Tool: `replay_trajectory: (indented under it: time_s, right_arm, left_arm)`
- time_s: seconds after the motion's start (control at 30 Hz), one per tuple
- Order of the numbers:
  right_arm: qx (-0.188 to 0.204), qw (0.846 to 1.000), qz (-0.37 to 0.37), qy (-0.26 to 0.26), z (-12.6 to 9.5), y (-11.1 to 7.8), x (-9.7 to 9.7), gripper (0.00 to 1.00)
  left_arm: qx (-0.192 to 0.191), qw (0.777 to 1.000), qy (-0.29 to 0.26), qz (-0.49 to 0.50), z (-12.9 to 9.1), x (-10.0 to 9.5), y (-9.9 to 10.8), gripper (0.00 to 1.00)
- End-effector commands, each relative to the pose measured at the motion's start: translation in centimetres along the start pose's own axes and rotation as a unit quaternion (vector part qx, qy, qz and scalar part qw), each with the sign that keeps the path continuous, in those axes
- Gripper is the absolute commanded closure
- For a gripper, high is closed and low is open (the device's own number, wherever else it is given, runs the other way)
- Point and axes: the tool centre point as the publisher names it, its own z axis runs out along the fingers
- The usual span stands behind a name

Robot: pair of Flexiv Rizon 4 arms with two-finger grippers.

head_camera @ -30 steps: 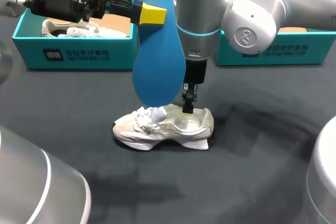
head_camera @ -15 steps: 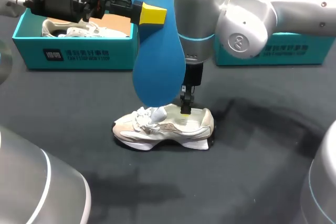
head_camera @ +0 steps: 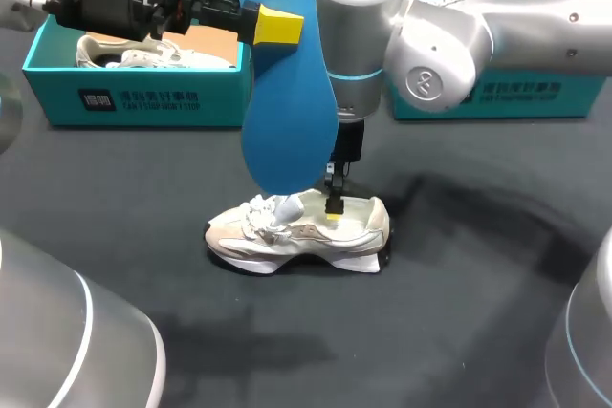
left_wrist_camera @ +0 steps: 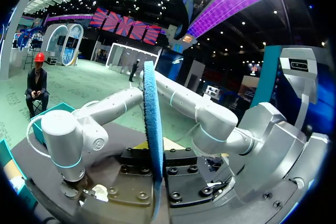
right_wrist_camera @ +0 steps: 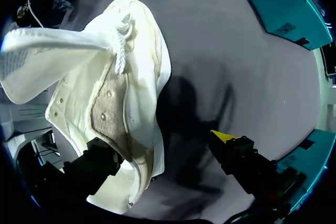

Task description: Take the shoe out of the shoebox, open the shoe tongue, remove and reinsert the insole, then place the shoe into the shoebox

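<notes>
- Head view: white lace-up sneaker [head_camera: 301,234] stands on dark tabletop [head_camera: 459,312].
- Left pincer [head_camera: 268,24] clamps long blue foam insole [head_camera: 284,112], held upright high above the sneaker.
- Right pincer [head_camera: 334,205], fingers wide apart, sits at the sneaker's heel opening.

the table [head_camera: 478,312] is covered all over in a dark, matt charcoal sheet that lies smooth and flat, with only faint paler streaks and smudges across it. the light on it is diffuse: a soft shadow [head_camera: 459,212] with blurred edges spreads over the sheet to the right of the middle, and a weaker one lies nearer the front. seen close in the right wrist view, the same sheet looks mid grey and even, with a darker patch of shadow on it.
</notes>
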Motion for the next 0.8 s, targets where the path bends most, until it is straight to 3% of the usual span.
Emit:
replay_trajectory:
  time_s: [0.03,0.17,0.3,0.4,0.8]
  right_arm:
    - [0.006,1.0,-0.001,0.0,0.6,0.8,0.0,0.02]
    - [0.004,1.0,-0.003,0.002,1.0,0.9,0.0,0.44]
    - [0.005,1.0,-0.005,0.006,1.5,1.0,0.1,0.6]
    - [0.005,1.0,-0.005,0.008,1.6,1.1,0.3,1.0]
    - [0.014,1.0,-0.008,0.009,1.0,1.1,1.4,1.0]
  left_arm:
    - [-0.001,1.0,0.001,0.0,0.2,-0.1,-0.1,1.0]
    - [-0.001,1.0,0.001,0.0,0.2,-0.1,-0.1,1.0]
    - [-0.001,1.0,0.001,0.0,0.2,-0.1,-0.1,1.0]
    - [-0.001,1.0,0.001,0.0,0.2,-0.1,-0.1,1.0]
    - [-0.001,1.0,0.001,0.0,0.2,-0.1,-0.1,1.0]
